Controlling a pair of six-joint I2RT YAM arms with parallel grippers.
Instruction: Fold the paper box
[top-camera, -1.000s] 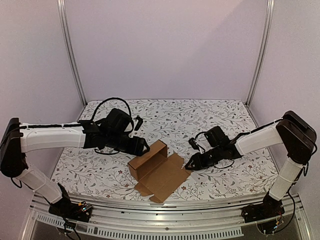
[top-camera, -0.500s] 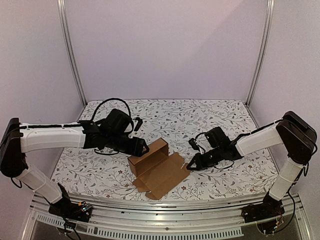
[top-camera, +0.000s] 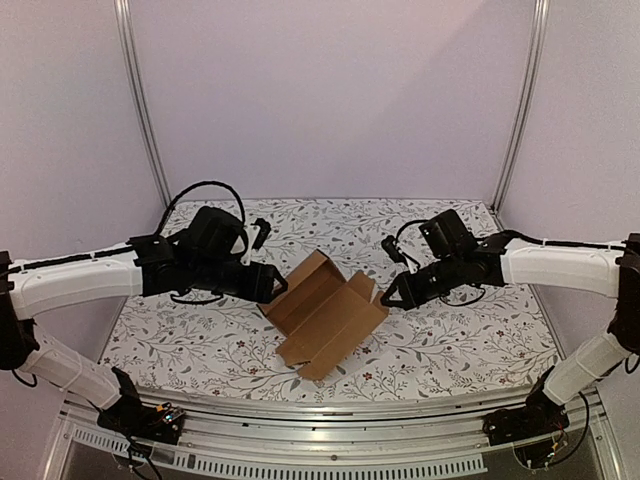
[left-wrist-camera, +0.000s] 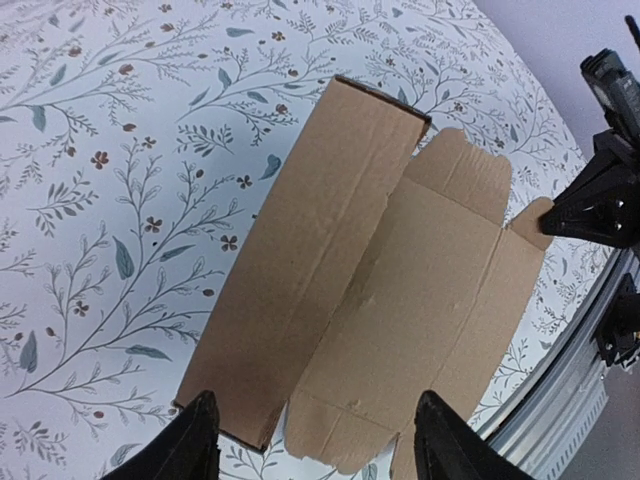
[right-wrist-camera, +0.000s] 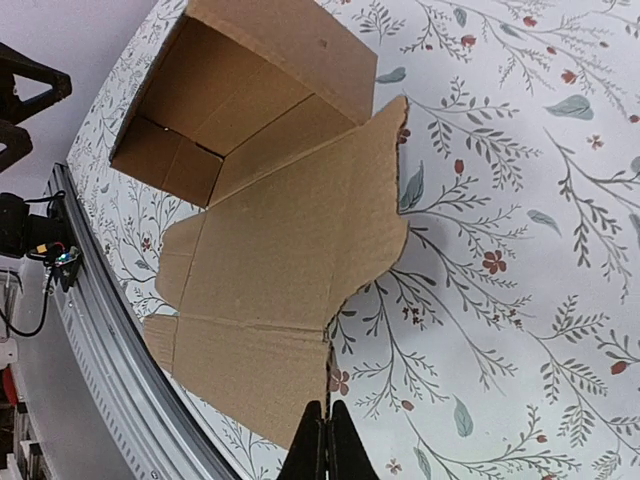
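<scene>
Right gripper is cut off at the frame's lower edge; whether it pinches the box is unclear. Box top is cropped.

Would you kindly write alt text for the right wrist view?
A partly folded paper box lies on a floral table, its open tray at upper left and flat flaps spread nearer. The right gripper, shut, pinches the flap's near corner.

1. The paper box is plain brown cardboard, unmarked, and darker in the shade of its hollow.
2. The surface is white, printed with grey-blue leafy sprigs and small reddish-brown flowers.
3. The left arm and right arm have white shells, with black joints and wrists.
4. The walls are pale lilac, and the front rail is silver-grey metal.
</scene>
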